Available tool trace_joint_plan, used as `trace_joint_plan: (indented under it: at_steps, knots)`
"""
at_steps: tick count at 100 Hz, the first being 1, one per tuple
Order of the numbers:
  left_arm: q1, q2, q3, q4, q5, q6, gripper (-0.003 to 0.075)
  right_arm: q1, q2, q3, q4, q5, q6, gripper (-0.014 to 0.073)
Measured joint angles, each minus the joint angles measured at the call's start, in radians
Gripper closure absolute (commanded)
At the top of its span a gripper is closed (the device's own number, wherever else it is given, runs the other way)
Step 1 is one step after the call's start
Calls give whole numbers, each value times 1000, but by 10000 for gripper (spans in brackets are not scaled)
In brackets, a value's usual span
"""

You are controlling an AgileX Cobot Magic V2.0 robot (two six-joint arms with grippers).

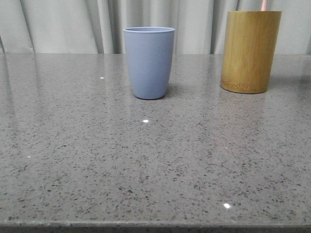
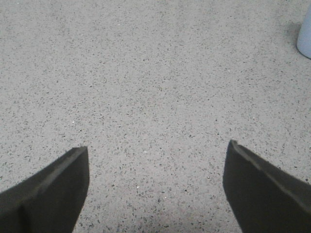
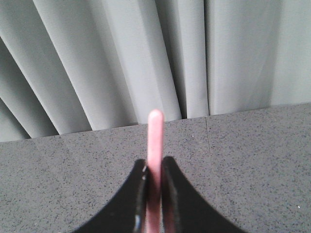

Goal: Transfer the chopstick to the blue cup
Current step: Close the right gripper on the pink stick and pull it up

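Note:
The blue cup (image 1: pixel 149 62) stands upright on the grey speckled table (image 1: pixel 146 160), at the middle back; its edge shows in the left wrist view (image 2: pixel 306 36). A pale pink chopstick (image 1: pixel 264 5) sticks up from the tan bamboo holder (image 1: pixel 250 51) at the back right. In the right wrist view my right gripper (image 3: pixel 154 170) is shut on the pink chopstick (image 3: pixel 155 141), whose rounded end rises past the fingertips. My left gripper (image 2: pixel 158 155) is open and empty above bare tabletop. Neither gripper shows in the front view.
Grey pleated curtains (image 1: pixel 73 24) hang behind the table's far edge. The table's front edge (image 1: pixel 155 225) runs along the bottom of the front view.

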Motion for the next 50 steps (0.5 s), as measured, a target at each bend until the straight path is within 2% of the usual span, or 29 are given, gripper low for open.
trace_joint_plan:
  at_steps: [6, 50]
  knots:
    - [0, 0, 0, 0, 0, 0, 176, 0, 0, 0, 0, 0, 0, 664]
    - [0, 0, 0, 0, 0, 0, 176, 0, -86, -48, 0, 19, 2, 662]
